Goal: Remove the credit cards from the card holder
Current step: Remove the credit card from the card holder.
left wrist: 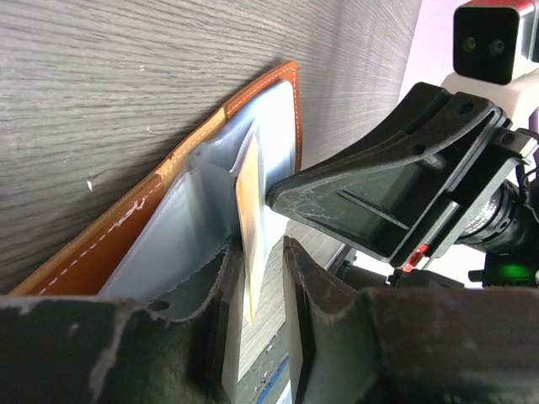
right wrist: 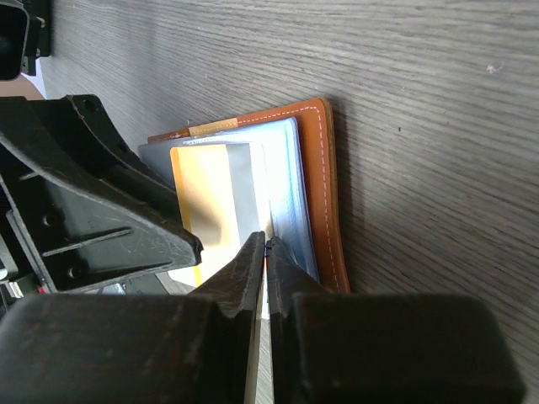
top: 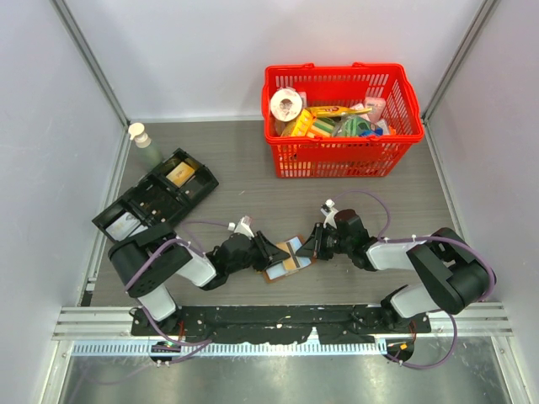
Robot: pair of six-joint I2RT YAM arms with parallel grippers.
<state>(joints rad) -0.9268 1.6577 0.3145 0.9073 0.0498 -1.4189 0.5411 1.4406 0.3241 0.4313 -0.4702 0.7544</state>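
The card holder (top: 290, 255) lies opened flat on the table (top: 253, 177), near its front edge, directly between the two grippers. It is a small bifold of smooth tan-brown leather with a row of pale stitching along its rounded border, and a lighter tan strip crosses one edge. The inside is a pale grey-blue lining with thin, slightly glossy pockets whose edges curl up a little. One card (right wrist: 210, 210), yellow-orange with a grey band, stands partly out of a pocket, and from the left wrist it shows as a thin bright edge. The left gripper (left wrist: 257, 263) has its worn black fingers spread apart on either side of that card edge, with a gap wider than the card. The right gripper (right wrist: 266, 248) has its fingers pressed together, tips at the edge of the pale lining; whether a thin layer is caught between them cannot be told. The table is grey with a fine, streaked wood grain and a matte finish. At the back right stands a red plastic lattice basket (top: 337, 160) of mixed packets, and at the left a black compartmented tray (top: 156, 195) lies at an angle, with a small capped bottle (top: 140, 135) beyond it. Plain white walls (top: 210, 50) enclose the table.
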